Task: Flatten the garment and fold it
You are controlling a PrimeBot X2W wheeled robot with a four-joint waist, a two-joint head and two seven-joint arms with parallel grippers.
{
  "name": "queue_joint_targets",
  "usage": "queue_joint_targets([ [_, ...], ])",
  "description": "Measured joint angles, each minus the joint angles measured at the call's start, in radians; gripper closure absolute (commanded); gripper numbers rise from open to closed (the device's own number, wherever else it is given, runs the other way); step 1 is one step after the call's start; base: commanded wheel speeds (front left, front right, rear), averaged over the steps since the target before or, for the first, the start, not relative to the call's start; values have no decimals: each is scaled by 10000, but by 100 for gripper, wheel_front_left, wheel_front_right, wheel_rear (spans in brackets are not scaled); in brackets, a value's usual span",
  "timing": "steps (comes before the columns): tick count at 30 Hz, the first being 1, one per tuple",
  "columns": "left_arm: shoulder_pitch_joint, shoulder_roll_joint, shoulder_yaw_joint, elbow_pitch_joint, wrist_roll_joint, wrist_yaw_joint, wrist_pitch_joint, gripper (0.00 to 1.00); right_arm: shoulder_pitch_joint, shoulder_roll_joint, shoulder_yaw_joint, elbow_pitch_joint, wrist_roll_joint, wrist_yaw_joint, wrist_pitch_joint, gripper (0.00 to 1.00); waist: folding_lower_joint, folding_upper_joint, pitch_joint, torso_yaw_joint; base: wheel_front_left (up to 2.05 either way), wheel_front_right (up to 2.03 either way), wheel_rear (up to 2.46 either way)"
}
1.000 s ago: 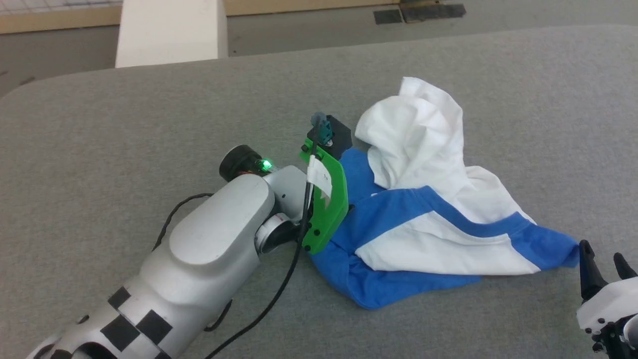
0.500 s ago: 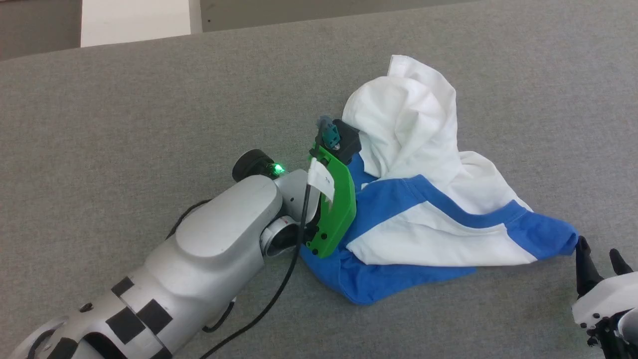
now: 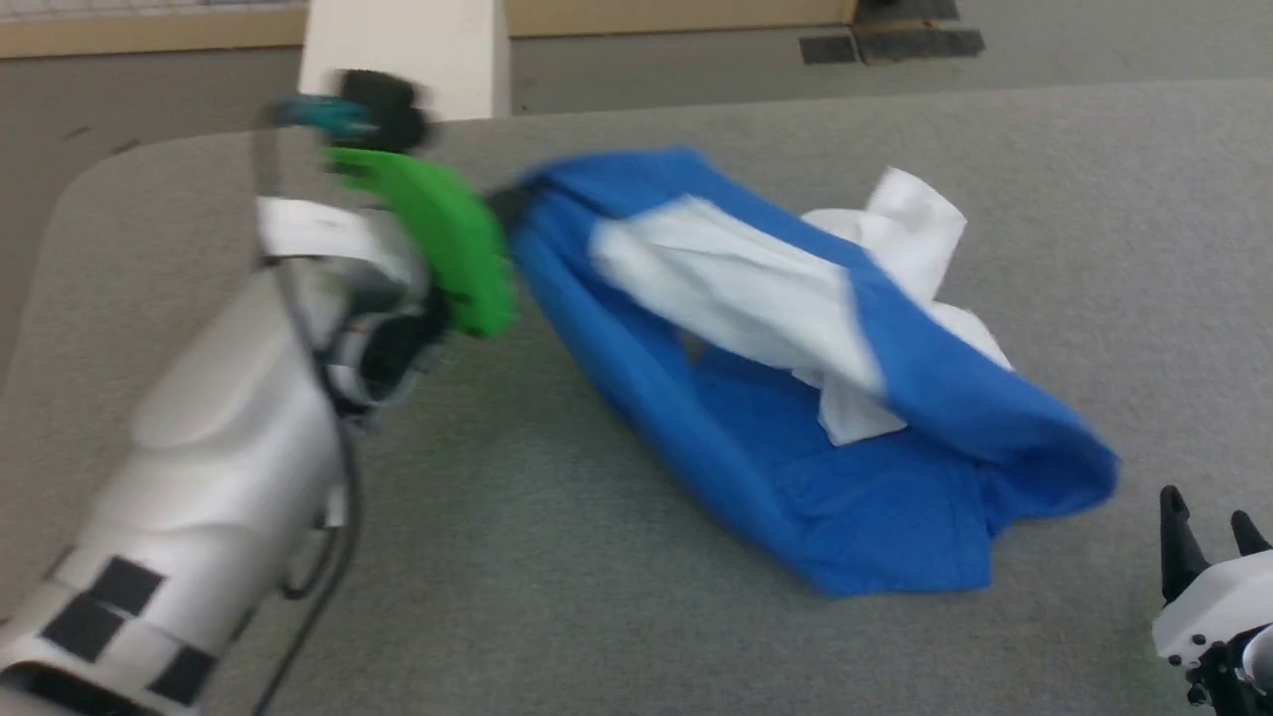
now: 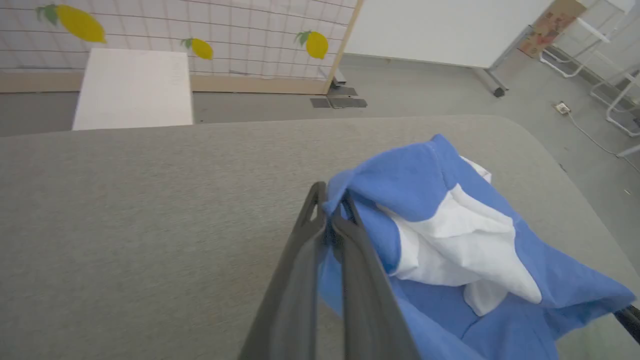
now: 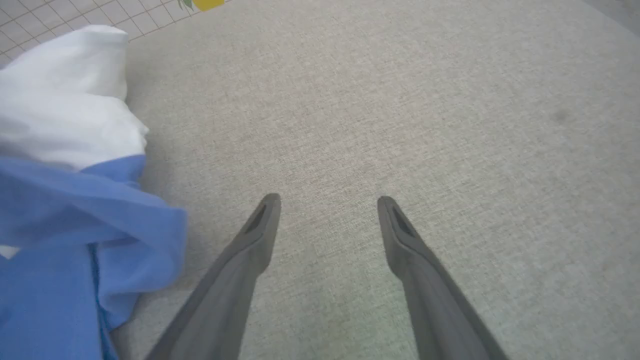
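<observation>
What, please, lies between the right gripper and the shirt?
Bare grey table cover: in the right wrist view, the open right gripper sits apart from the shirt.

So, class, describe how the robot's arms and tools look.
The left arm is silvery white with black checks, a black cable and a green bracket. The left tool and right tool each have two long dark grey fingers; the right has a white housing.

shirt (image 3: 875, 497): bright blue, white
table (image 3: 597, 557): grey
arm (image 3: 219, 447): white, black checks
bracket (image 3: 448, 239): green
wall (image 4: 225, 30): white grid, yellow lemons
</observation>
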Motion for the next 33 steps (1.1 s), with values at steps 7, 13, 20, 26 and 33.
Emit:
queue_joint_targets([
  [7, 1802, 874, 1517, 1941, -815, 1762, -1039, 100, 16, 8, 493, -67, 13, 0, 125, 0, 0, 0, -443, 643, 0, 0, 0],
  [13, 3271, 616, 2048, 2644, -1632, 2088, -1333, 61, 105, 8, 711, -61, 13, 0, 173, 0, 0, 0, -566, 897, 0, 0, 0],
  [20, 3428, 1104, 2723, 1498, -867, 1179, -4696, 0, 177, 8, 1221, -437, -10, 0, 188, 0, 0, 0, -853, 960, 0, 0, 0],
  [26, 4846, 1423, 4015, -662, 1852, 1509, -5511, 0, 283, 2, 1843, -1129, -77, 0, 349, 0, 0, 0, -959, 1250, 0, 0, 0],
  [33, 7374, -240, 5889, -2876, 4579, 1444, -5547, 0, -54, -2, 3923, -1781, -324, 0, 1120, 0, 0, 0, -891, 1599, 0, 0, 0],
])
